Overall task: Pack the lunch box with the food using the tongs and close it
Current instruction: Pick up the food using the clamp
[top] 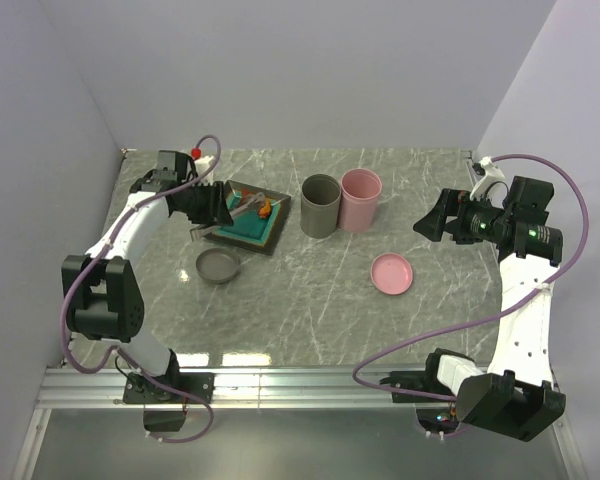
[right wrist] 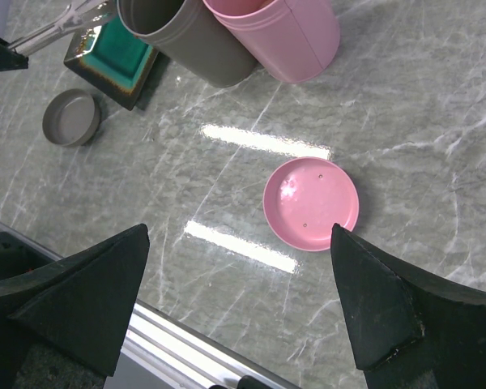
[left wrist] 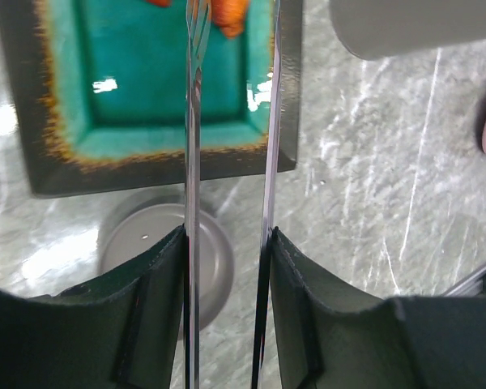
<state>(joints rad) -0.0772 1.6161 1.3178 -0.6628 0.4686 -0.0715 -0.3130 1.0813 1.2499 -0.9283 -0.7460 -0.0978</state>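
**Left arm lines up tongs on orange food at the plate**

The left fingers (left wrist: pixel 158 300) are clamped on both arms of the tongs (left wrist: pixel 193 121), squeezing them part way. The tong tips hang over the far side of the square plate (left wrist: pixel 146 166). One orange chunk of food (left wrist: pixel 231 16) lies on the plate between the tips. For a clean pick, the squeeze should probably be slow and light, because the thin metal looks springy and the chunk looks soft. The right fingers (right wrist: pixel 89 284) stand wide apart and hold nothing, above the pink lid (right wrist: pixel 312 203).

The surface (top: pixel 310 290) is grey veined stone with a shine. The plate is glazed, dark at the rim and teal inside. A grey tub (top: pixel 320 206) and a pink tub (top: pixel 361 199) stand upright side by side. A round grey lid (top: pixel 218 266) lies near the plate. The tongs are slim and mirror-bright.
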